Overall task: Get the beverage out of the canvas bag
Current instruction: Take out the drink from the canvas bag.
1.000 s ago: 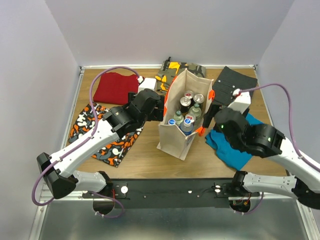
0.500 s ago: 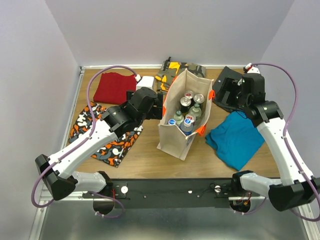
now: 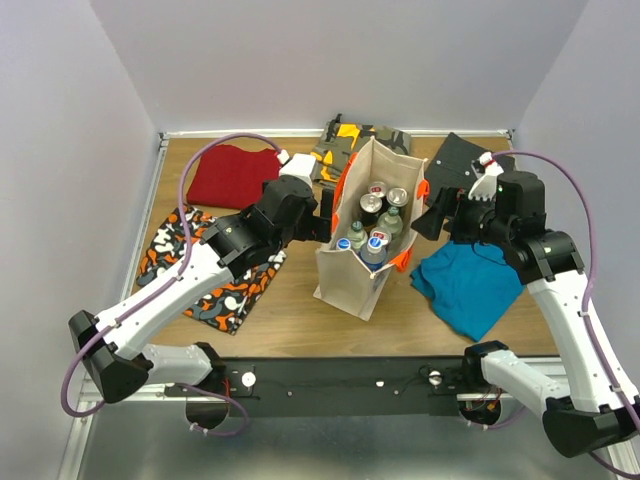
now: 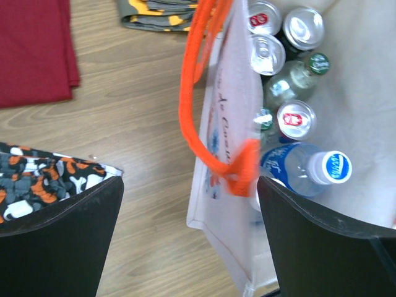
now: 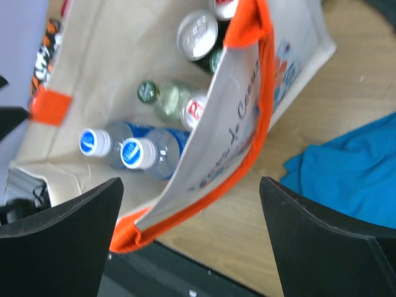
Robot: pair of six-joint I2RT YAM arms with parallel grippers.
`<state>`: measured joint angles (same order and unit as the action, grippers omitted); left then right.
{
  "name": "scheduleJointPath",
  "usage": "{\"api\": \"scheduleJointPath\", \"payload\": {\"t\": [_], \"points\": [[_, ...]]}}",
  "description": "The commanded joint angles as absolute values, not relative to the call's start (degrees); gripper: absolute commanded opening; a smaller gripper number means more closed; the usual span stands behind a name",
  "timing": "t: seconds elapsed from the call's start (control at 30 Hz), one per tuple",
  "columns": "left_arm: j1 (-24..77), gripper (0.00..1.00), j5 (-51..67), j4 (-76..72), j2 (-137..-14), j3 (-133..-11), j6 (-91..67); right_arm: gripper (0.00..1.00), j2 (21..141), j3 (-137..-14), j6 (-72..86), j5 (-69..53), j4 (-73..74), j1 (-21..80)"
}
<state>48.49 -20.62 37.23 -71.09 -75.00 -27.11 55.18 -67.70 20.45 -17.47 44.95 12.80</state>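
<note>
Upright beige canvas bag with orange handles holds cans and bottles.

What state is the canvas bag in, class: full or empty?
Full: the canvas bag stands upright and open-topped, with cans and capped bottles packed inside.

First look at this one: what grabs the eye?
An orange-handled canvas bag stands open mid-table, packed with cans and bottles. The left gripper and right gripper flank it, both open and empty. A red cloth lies back left, a teal cloth right of it.
</note>
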Motion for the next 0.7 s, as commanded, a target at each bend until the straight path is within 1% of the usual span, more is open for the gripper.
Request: {"api": "scheduleJointPath", "payload": {"t": [0.0, 0.1, 0.17, 0.3, 0.43, 0.67], "points": [[50.35, 0.99, -16.69, 35.59, -69.26, -73.83, -25.66, 1.00, 53.53, -64.25, 19.25, -23.28, 48.52, 12.74], [51.68, 0.99, -19.59, 35.24, -68.21, -72.95, -25.93, 1.00, 53.61, -61.27, 19.34, -24.87, 48.43, 12.74], [53.26, 0.99, -23.62, 34.46, -65.93, -72.69, -26.36, 1.00, 52.82, -60.03, 19.77, -25.40, 47.47, 12.74], [53.35, 0.99, -22.25, 33.13, -62.58, -73.21, -24.97, 1.00, 53.35, -58.80, 19.16, -28.20, 47.99, 12.75], [53.96, 0.99, -20.22, 36.21, -67.04, -76.11, -24.43, 1.00, 53.26, -57.57, 18.55, -29.53, 47.90, 12.75], [56.25, 0.99, -17.23, 34.19, -71.27, -75.59, -25.31, 1.00, 53.09, -56.52, 15.82, -31.55, 50.97, 12.75]]}}
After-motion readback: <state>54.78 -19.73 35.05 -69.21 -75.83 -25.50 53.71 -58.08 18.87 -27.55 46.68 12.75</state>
